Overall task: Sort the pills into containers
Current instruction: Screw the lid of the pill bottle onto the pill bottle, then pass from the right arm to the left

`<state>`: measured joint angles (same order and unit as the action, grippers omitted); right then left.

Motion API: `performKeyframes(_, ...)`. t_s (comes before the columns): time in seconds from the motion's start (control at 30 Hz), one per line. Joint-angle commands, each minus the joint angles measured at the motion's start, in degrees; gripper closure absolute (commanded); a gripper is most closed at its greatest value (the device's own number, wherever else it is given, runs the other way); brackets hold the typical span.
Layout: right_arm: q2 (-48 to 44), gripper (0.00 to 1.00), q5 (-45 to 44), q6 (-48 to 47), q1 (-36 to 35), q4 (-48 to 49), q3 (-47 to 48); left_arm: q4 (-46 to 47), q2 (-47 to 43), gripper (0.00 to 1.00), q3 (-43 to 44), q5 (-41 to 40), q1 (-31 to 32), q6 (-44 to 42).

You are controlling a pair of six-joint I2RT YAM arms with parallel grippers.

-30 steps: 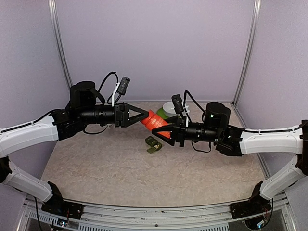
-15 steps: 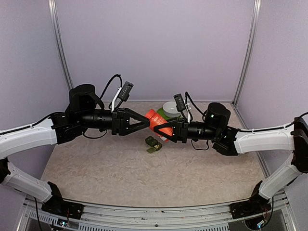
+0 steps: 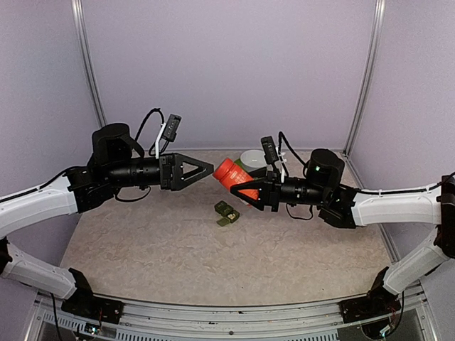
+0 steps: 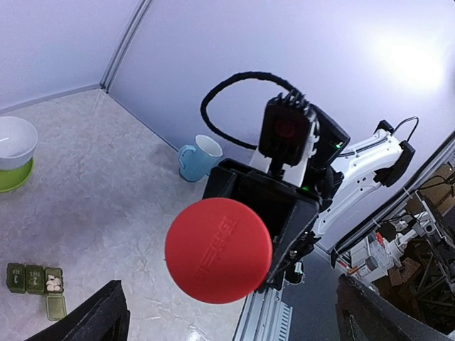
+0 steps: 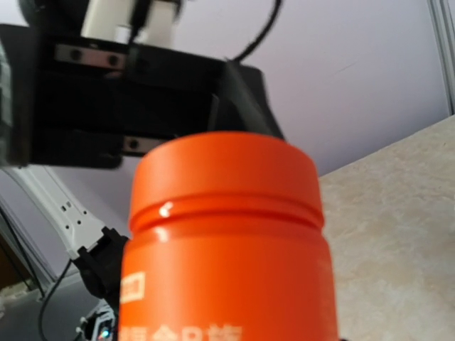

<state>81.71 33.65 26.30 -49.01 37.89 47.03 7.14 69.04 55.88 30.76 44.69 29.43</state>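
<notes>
The containers [image 3: 227,212], a dark green strip of three lidded squares, lie on the table below both grippers. In the left wrist view the containers [image 4: 34,278] show one open compartment holding white pills [image 4: 52,283]. My right gripper [image 3: 239,187] is shut on a red bottle [image 3: 229,172], held in the air with its cap toward the left arm. The bottle [image 5: 224,241] fills the right wrist view and hides that gripper's fingers. My left gripper [image 3: 206,170] is open, just left of the cap [image 4: 219,250] and apart from it.
A white bowl [image 3: 253,157] nested in a green one [image 4: 14,175] stands behind the bottle. A pale blue mug [image 4: 197,158] sits by the right wall. Purple walls close in the back and sides of the marbled table [image 3: 178,249].
My left gripper has opened, let go of the bottle's cap and drawn back to the left. The right gripper still holds the bottle.
</notes>
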Motion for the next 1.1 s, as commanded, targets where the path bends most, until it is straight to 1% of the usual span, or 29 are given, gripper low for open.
performKeyframes(0.0, -1.2, 0.81, 0.8, -3.9, -0.6, 1.4, 0.1, -1.0, 3.6, 0.01, 1.8, 1.3, -0.2, 0.7)
performKeyframes(0.43, 1.6, 0.81, 2.3, -5.4, -1.5, 1.2, 1.1, 3.2, 7.4, 0.02, 3.2, 4.8, 1.0, 2.0)
performKeyframes(0.53, 2.0, 0.81, 2.7, -5.5, -1.5, 1.1, 1.2, 3.7, 7.7, 0.08, 3.3, 5.4, 1.0, 2.2)
performKeyframes(0.57, 2.1, 0.81, 2.7, -5.6, -1.5, 0.9, 1.2, 3.8, 7.9, 0.13, 3.3, 5.6, 1.0, 2.2)
performKeyframes(0.7, 2.0, 0.81, 2.3, -5.8, -1.5, 0.8, 1.2, 4.0, 7.8, 0.25, 3.3, 5.5, 1.1, 2.5)
performKeyframes(0.8, 2.0, 0.81, 2.1, -6.0, -1.5, 0.9, 1.2, 3.9, 7.8, 0.39, 3.2, 5.4, 1.0, 2.4)
performKeyframes(0.87, 2.1, 0.81, 2.1, -6.1, -1.5, 0.7, 1.2, 3.8, 7.7, 0.44, 3.2, 5.3, 1.1, 2.4)
performKeyframes(0.93, 2.2, 0.81, 2.0, -6.1, -1.5, 0.6, 1.4, 3.5, 7.8, 0.53, 3.4, 4.9, 1.1, 2.2)
performKeyframes(1.0, 2.3, 0.80, 1.8, -6.2, -1.5, 0.4, 1.6, 2.9, 7.7, 0.57, 3.6, 4.3, 1.3, 1.8)
performKeyframes(1.07, 2.4, 0.77, 1.6, -6.3, -1.5, 0.1, 1.7, 2.3, 7.7, 0.58, 3.9, 3.6, 1.4, 1.5)
